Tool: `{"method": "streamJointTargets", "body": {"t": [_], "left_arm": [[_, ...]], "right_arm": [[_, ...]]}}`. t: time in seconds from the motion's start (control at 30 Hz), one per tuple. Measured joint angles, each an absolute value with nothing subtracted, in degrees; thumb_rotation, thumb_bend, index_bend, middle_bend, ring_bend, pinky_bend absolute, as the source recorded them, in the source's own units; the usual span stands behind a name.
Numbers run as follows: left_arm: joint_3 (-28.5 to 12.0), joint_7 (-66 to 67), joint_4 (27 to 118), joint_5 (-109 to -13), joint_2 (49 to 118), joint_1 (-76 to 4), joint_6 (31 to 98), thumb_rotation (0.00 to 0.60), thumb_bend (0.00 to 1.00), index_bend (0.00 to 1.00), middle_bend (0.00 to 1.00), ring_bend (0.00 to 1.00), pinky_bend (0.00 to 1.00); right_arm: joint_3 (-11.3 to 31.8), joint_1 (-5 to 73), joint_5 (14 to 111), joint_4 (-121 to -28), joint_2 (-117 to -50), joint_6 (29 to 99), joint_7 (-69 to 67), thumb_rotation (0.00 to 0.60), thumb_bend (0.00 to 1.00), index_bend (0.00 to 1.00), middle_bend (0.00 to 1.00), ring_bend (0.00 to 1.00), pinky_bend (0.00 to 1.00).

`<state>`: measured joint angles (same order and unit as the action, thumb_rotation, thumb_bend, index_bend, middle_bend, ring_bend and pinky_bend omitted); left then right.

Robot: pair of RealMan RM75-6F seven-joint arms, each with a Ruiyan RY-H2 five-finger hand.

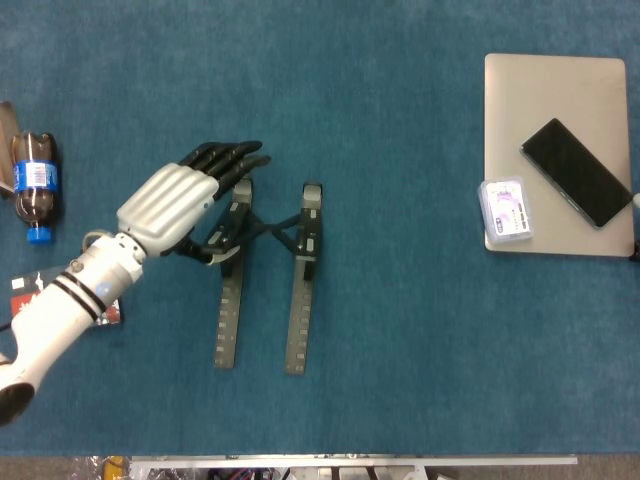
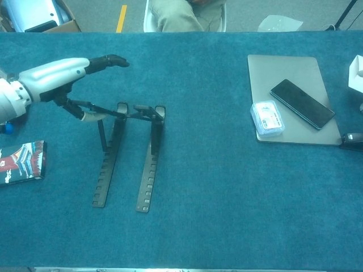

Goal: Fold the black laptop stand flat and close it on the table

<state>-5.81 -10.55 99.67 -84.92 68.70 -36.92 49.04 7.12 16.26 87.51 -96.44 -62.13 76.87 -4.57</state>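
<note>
The black laptop stand (image 1: 298,320) lies left of the table's middle with its two notched rails (image 2: 146,175) flat on the blue cloth. Its upper support arms (image 2: 108,111) are raised above the rails, tilted up toward the left. My left hand (image 1: 175,205) hovers over the stand's left support arm, its dark fingers stretched out above the arm and apart from it. In the chest view the left hand (image 2: 54,73) has its thumb (image 2: 85,116) touching the raised arm's left end from below. Nothing is gripped. Only a fingertip of my right hand shows, at the right edge of the head view.
A cola bottle (image 1: 34,185) lies at the far left, with a red-and-black booklet (image 2: 21,161) nearer the front. At the right, a closed silver laptop (image 1: 555,100) carries a black phone (image 1: 576,172) and a small clear box (image 1: 503,210).
</note>
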Motion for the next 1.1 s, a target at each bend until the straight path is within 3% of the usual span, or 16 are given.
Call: {"method": "streamJointTargets", "body": {"t": [0.6, 1.1], "left_arm": [[-8.01, -10.44, 93.75, -80.17, 72.67, -42.16, 46.05, 0.6, 0.25, 0.0, 0.0, 0.0, 0.04], [-9.2, -9.94, 87.05, -76.54, 76.03, -45.43, 43.53, 0.6, 0.25, 0.0, 0.0, 0.0, 0.04]], "right_arm": [[2.75, 19.34, 95.65, -96.89, -60.82, 73.83, -15.23, 0.6, 0.09, 0.08, 0.15, 0.14, 0.22], [1.99, 18.89, 95.38, -97.04, -60.53, 75.29, -15.5, 0.6, 0.09, 0.08, 0.15, 0.14, 0.22]]}}
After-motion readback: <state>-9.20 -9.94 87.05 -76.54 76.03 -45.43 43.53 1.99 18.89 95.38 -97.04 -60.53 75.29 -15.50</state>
